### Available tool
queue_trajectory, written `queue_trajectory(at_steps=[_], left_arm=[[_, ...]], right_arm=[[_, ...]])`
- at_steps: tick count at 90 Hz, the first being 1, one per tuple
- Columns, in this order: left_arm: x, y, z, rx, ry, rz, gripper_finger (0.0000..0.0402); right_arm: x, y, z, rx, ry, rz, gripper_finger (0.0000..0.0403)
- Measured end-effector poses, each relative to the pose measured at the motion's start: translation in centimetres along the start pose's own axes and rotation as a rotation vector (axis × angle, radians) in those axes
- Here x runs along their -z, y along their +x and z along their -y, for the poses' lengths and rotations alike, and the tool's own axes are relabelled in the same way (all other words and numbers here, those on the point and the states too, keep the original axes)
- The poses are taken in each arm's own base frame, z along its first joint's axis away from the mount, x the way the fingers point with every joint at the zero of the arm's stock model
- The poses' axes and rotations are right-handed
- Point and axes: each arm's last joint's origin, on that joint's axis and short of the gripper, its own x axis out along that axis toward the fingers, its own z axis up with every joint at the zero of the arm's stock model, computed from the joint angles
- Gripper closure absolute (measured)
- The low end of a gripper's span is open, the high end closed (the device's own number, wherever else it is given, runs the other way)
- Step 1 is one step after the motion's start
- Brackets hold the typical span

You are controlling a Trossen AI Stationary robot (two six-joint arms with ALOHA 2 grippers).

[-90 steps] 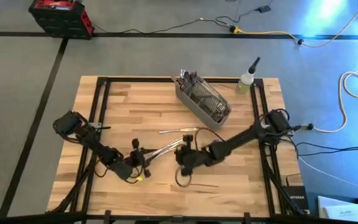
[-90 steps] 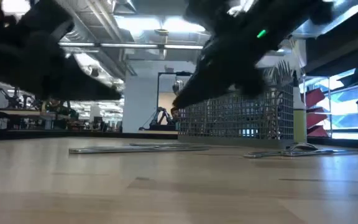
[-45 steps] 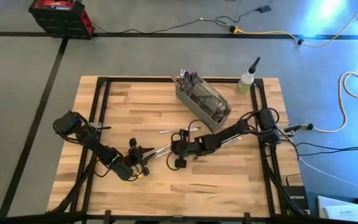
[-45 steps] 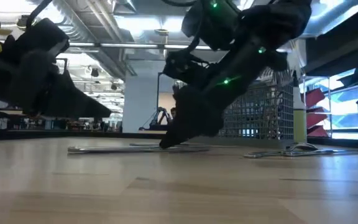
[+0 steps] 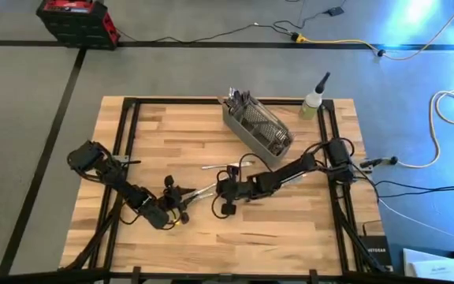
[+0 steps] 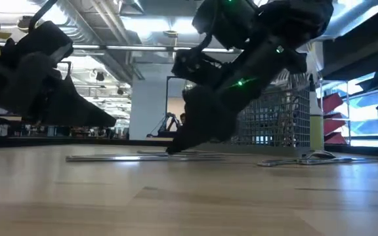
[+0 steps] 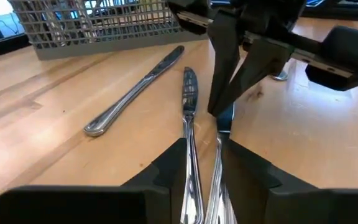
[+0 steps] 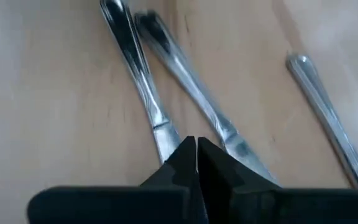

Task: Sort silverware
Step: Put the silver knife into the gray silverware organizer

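Silverware (image 7: 188, 118) lies side by side mid-worktop (image 5: 172, 134), presumably laid out for sorting. Right tool (image 8: 196, 152), fingers pressed together, touches down on one blade tip. Left tool (image 7: 204, 180), spread, straddles two handles. Mesh basket (image 5: 257, 126) stands near, holding more pieces.

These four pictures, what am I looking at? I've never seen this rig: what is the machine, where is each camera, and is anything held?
Two dark robot arms work at a wooden table. One camera looks straight down, one sits at table height, and one rides on each wrist. A gray mesh basket holds silverware; three more pieces lie loose near the middle. The left gripper lies low with two knives running between its open fingers; whether it grips them is unclear. The right gripper, fingers together, presses its tip down on one blade. A third knife lies apart.
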Motion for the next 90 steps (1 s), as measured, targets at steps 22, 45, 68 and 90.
queue_trajectory(at_steps=[22, 45, 68, 90], left_arm=[[0.0, 0.0, 0.0, 0.0, 0.001, -0.001, 0.0318], [0.0, 0.0, 0.0, 0.0, 0.001, -0.001, 0.0318], [0.1, 0.0, 0.0, 0.011, 0.006, -0.011, 0.0318], [0.5, 0.1, 0.0, 0.05, 0.065, -0.053, 0.0318]], right_arm=[[-0.7, -0.3, -0.9, -0.033, -0.014, 0.044, 0.0403], [0.3, 0.0, -0.6, 0.0, -0.036, -0.035, 0.0403], [0.5, 0.2, -0.9, -0.054, -0.007, -0.051, 0.0403], [0.8, -0.2, -2.7, -0.098, -0.096, -0.038, 0.0403]])
